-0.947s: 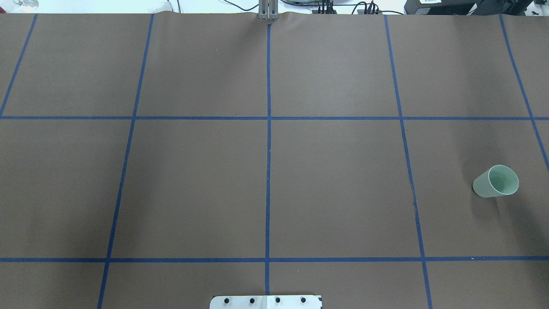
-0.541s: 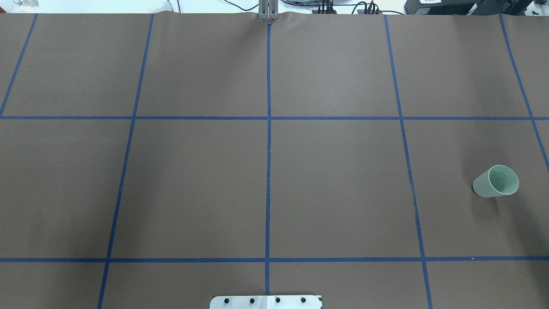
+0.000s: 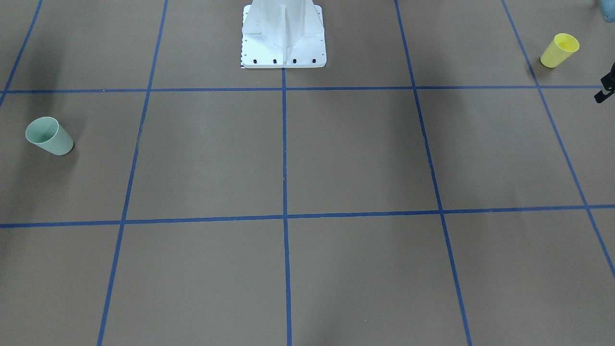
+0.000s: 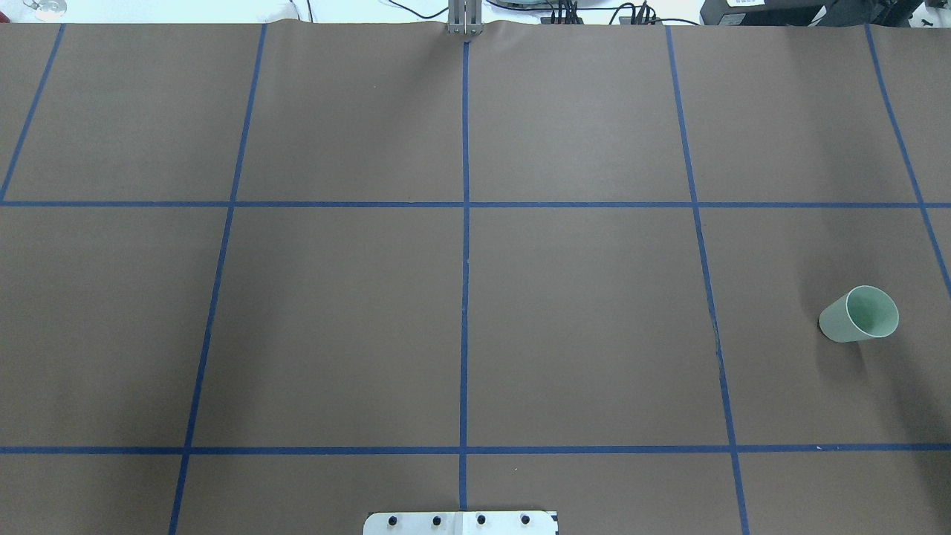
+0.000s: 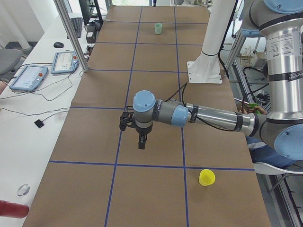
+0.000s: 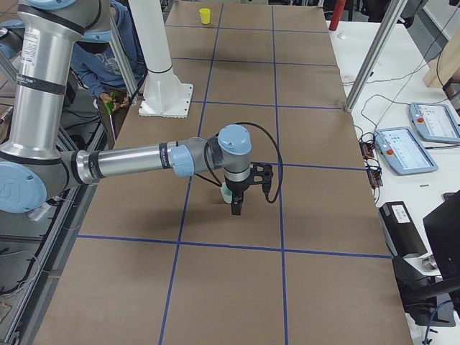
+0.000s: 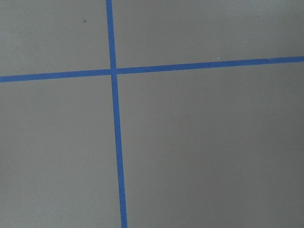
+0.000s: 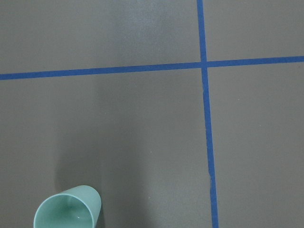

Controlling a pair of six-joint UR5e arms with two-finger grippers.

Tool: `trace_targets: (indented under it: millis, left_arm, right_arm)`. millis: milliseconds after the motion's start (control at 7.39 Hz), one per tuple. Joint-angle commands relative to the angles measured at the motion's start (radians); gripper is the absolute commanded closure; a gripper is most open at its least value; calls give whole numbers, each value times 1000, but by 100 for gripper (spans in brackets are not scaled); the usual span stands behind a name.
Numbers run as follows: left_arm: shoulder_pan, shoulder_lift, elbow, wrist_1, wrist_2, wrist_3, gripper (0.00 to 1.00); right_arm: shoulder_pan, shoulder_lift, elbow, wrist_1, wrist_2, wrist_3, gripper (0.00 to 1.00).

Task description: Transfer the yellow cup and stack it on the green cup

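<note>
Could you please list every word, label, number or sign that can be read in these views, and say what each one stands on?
No text can be read in any view.
The white label on the black box past the table's far edge: too small to read.
The teach pendant screens: blurred, unreadable.
The yellow cup and the green cup: plain, no markings.

No legible text, brand, number or sign in any view. White label (image 4: 747,3) on black box (image 4: 765,13) beyond the worktop's far edge: too small to read. Pendant screens (image 5: 28,78) beside the worktop: lit, contents blurred.
</note>
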Motion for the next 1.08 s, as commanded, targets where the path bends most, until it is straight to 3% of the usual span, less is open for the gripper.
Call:
trace_targets:
  millis: [0, 406, 676, 947]
  left_arm:
    - [8, 32, -50, -52, -5, -276, 0]
    - [52, 45, -52, -114, 59, -690, 0]
    - [151, 42, -54, -169, 104, -1030, 0]
    - [323, 51, -55, -180, 309, -1332, 1]
  right_arm:
    - [0, 1, -26, 0, -1, -3, 0]
    - [-3, 10, -35, 26, 0, -7, 0]
    - [-5, -1, -49, 123, 11, -1, 0]
    - [-9, 2, -51, 128, 25, -3, 0]
